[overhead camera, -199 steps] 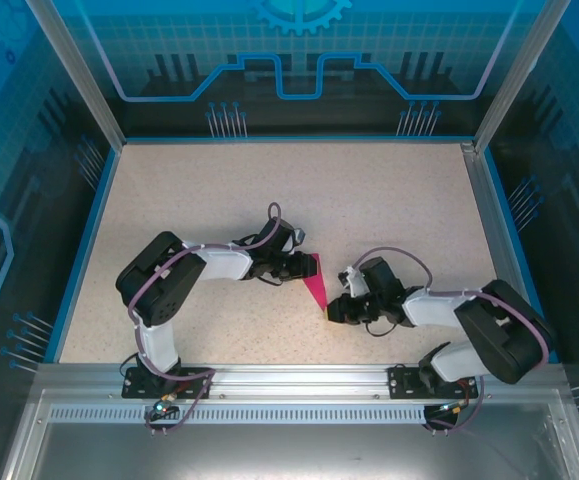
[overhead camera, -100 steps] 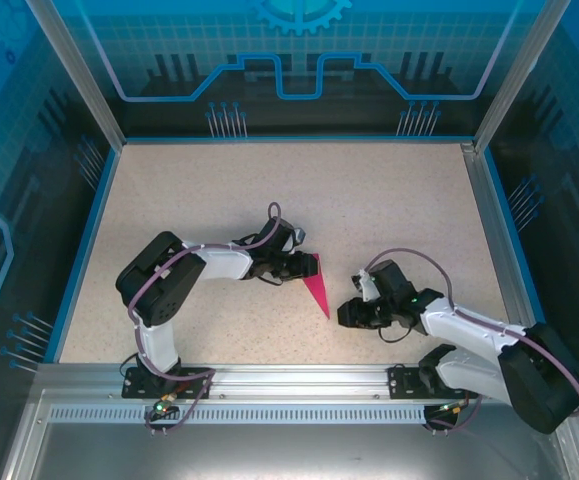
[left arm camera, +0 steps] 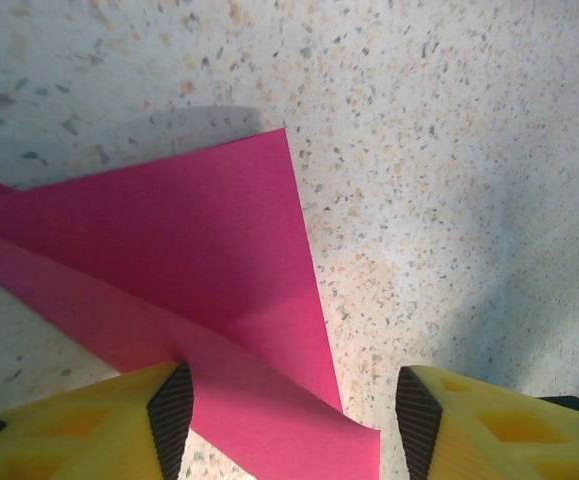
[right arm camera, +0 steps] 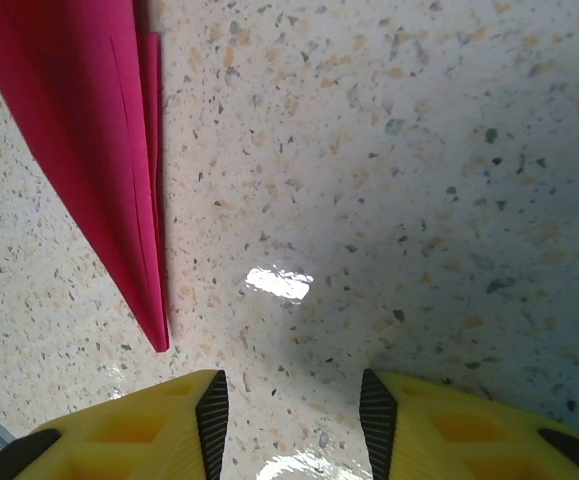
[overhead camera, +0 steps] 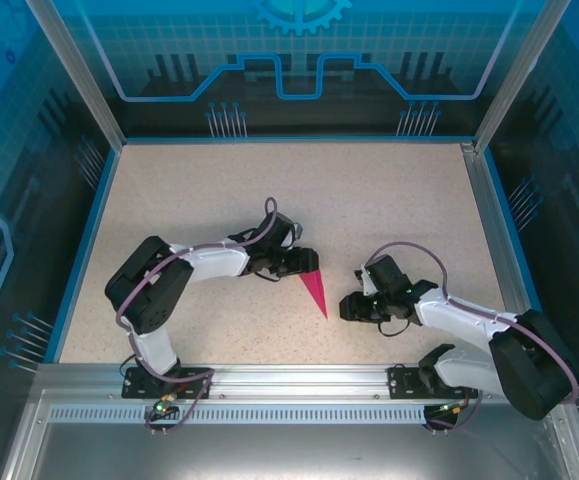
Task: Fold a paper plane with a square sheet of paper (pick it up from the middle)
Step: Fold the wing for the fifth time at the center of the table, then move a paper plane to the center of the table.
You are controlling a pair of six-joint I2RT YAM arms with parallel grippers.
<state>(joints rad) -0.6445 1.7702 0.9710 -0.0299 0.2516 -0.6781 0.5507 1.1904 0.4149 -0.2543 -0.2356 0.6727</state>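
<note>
A: Which step is this, do you think?

B: The last one, I judge. The paper plane (overhead camera: 312, 290) lies as a narrow dart on the bench (overhead camera: 389, 200), in the middle toward the near edge.

A: And the jaws?

B: The left gripper (overhead camera: 307, 262) has its jaws partly open around the wide end and is clamping nothing. The right gripper (overhead camera: 346, 308) is open and empty, near the tip but apart from it. Next, both should lift away without dragging the paper.
</note>
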